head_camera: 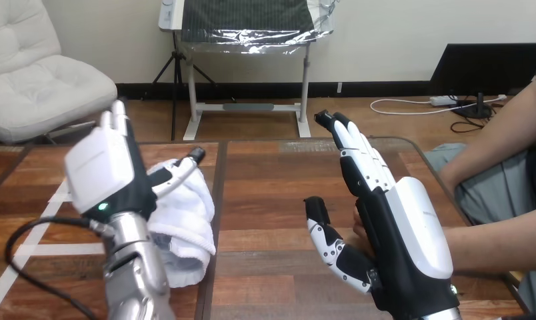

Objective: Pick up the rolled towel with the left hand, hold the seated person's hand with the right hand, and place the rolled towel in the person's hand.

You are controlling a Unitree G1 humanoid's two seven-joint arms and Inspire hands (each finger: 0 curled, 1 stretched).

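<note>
Closest to me, at the lower right of the frame, is the right robot hand, with its white-shelled back turned my way. It is released. The fingers run straight up and leftward toward the frame's middle, and the thumb is spread wide of them at the lower middle. Between thumb and palm I can make out a bit of the person's hand, sitting just behind the robot palm. The person's forearm comes in from the right edge, low over the counter. No part of the right robot hand curls round the person's hand, and I cannot tell whether the two touch.

At the lower left, the silver left forearm rises from the bottom edge to the left robot hand, which I also see from the back. It is not grasping the rolled towel. Its thumb curves in front of the top of the white cloth, and the roll lies on the counter beyond the hand, seen to the right of the wrist. The fingers show above the shell, but they do not fold round the cloth.

The rolled towel sits left of the frame's middle, over the seam between the counter's wooden panels and well apart from the person's hand. Its lower end rests on the counter.
</note>
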